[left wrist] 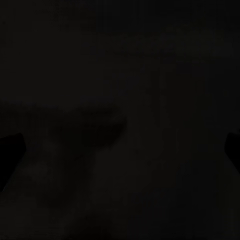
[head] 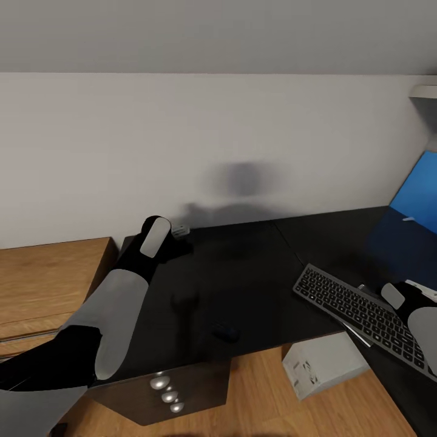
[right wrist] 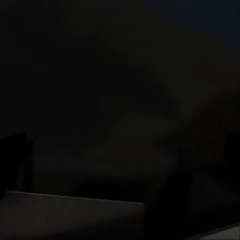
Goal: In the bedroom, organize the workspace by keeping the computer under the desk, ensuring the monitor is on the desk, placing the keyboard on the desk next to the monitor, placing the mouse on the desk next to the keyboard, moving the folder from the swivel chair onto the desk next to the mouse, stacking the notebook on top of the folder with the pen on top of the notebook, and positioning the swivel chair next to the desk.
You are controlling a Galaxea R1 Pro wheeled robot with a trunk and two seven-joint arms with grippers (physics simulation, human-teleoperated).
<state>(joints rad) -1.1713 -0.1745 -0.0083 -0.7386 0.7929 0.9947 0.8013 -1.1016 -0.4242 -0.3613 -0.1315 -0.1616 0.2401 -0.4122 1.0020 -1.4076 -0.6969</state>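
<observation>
The black desk (head: 243, 285) stands against the white wall. A grey keyboard (head: 358, 312) lies slanted on its right part, with the blue-lit monitor (head: 419, 194) behind it at the frame's edge. The small dark mouse (head: 226, 332) rests near the desk's front edge, apart from the keyboard. Below the desk sits the white computer (head: 325, 364) on the floor. My left gripper (head: 180, 232) reaches to the desk's back left corner; its fingers (left wrist: 10, 150) stand wide apart over dark desktop, open. My right forearm (head: 419, 309) hovers over the keyboard's near end; the right gripper (right wrist: 125, 160) looks open in the dim picture.
A wooden dresser (head: 48, 273) adjoins the desk on the left. The desk's drawer front with round metal knobs (head: 167, 391) faces me. A white shelf (head: 425, 91) juts out at the upper right. Wooden floor (head: 255, 394) shows below the desk.
</observation>
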